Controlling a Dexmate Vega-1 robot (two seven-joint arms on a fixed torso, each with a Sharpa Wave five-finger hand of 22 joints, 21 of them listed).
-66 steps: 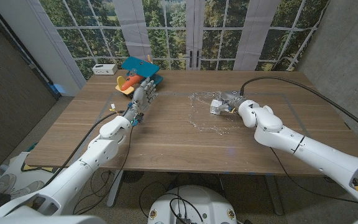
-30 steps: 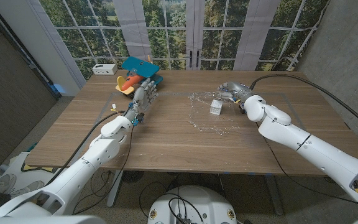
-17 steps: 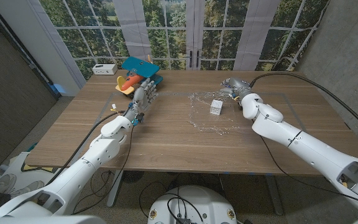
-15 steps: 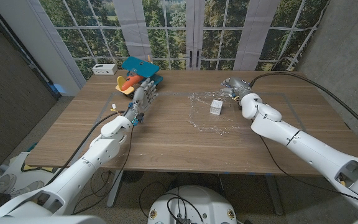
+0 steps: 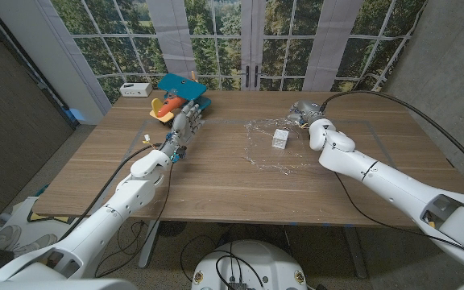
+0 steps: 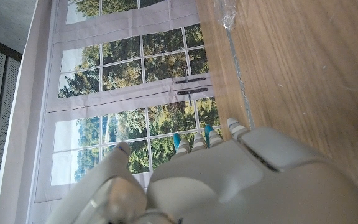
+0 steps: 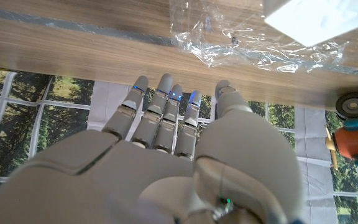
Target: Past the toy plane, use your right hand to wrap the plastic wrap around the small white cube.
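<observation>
**Right hand waits empty beside the unwrapped cube**

While the small white cube (image 5: pixel 280 138) sits on the crinkled plastic wrap (image 5: pixel 266 153) near the middle of the wooden table (image 5: pixel 216 181), your right hand (image 5: pixel 303 112) hovers just beyond it at the far side, holding nothing; the wrist view shows its fingers (image 7: pixel 166 115) partly bent and close together. From there it looks placed to catch the wrap's far edge and draw it over the cube, which is not yet covered. Your left hand (image 5: pixel 185 127) lies stretched toward the toy plane (image 5: pixel 177 97) at the far left, fingers extended and empty, apparently parked clear of the work. A small white box (image 5: pixel 136 89) stands near the plane.
</observation>
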